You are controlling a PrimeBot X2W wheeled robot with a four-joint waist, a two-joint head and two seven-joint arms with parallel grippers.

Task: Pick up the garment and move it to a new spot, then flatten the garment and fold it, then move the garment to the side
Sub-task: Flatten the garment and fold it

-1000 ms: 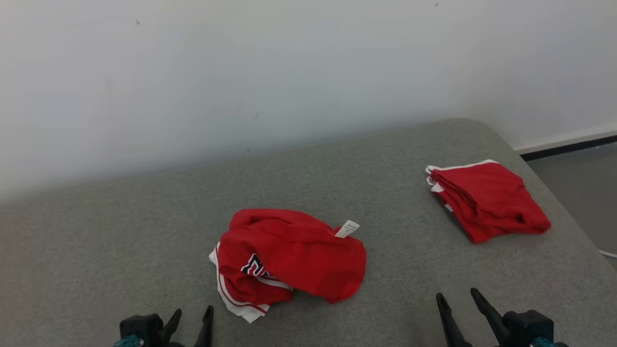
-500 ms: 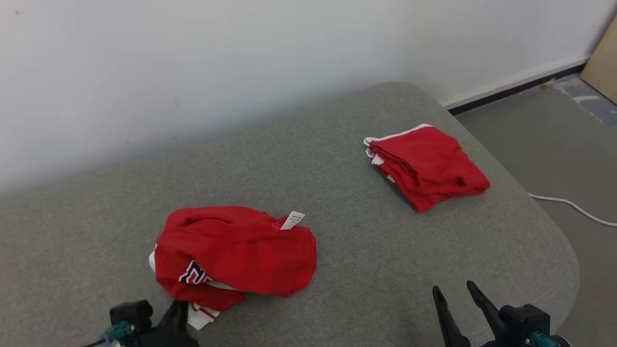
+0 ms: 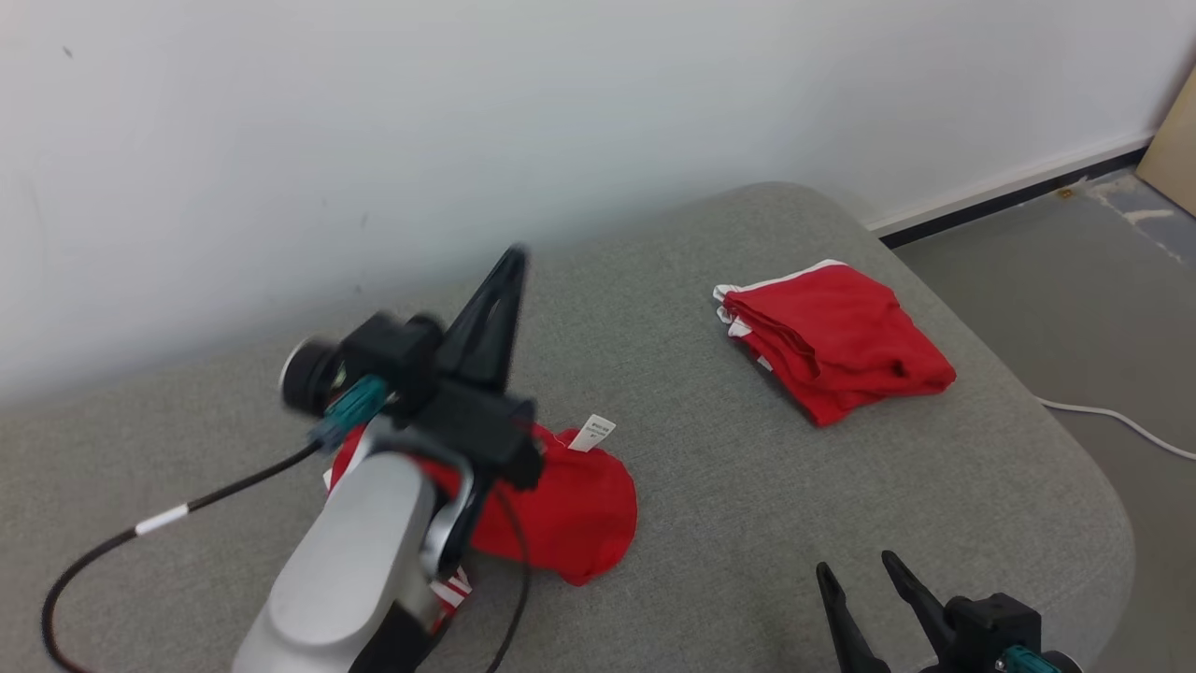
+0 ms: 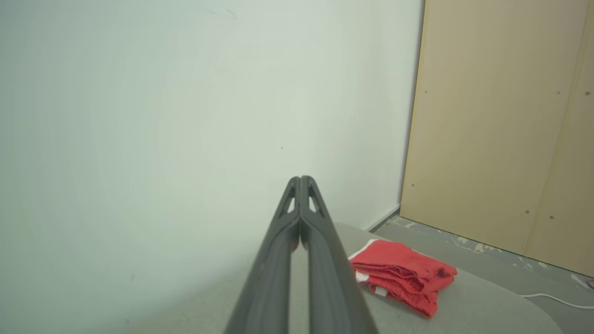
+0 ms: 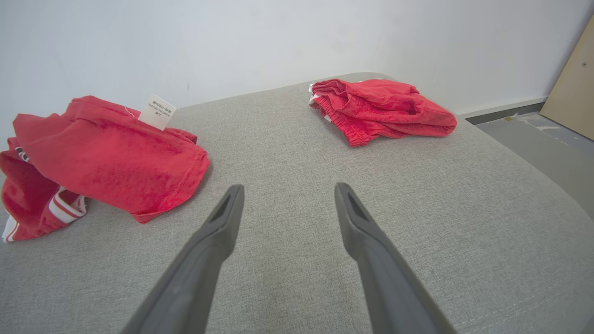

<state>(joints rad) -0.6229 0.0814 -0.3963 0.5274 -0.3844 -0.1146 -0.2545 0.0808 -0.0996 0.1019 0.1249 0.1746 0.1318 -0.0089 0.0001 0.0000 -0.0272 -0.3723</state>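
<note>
Head view: the crumpled red garment (image 3: 579, 505) lies in a heap on the near-left part of the grey padded bench (image 3: 747, 486), a white label (image 3: 595, 432) standing up from its far edge. A second red garment, already folded (image 3: 836, 336), sits well apart toward the far right corner. The left tool (image 3: 514, 262) is raised above the heap on its pale forearm (image 3: 355, 551), fingers pressed together and pointing up toward the wall, gripping nothing. The right tool (image 3: 855, 565) hovers low at the near right, jaws spread, empty.

Left wrist view: the left tool (image 4: 301, 178) shows its two fingers shut tip to tip with no cloth between, aimed at the wall above the folded garment (image 4: 399, 273).

Right wrist view: the right tool (image 5: 288, 188) gapes wide over bare bench (image 5: 297, 162), with the garment (image 5: 106, 157) to its left.

The cloth looks light, limp and thin, so it should drape and bunch. A pinch on the striped hem (image 5: 65, 208) or the edge by the label (image 5: 158, 111) seems the surest hold.
</note>
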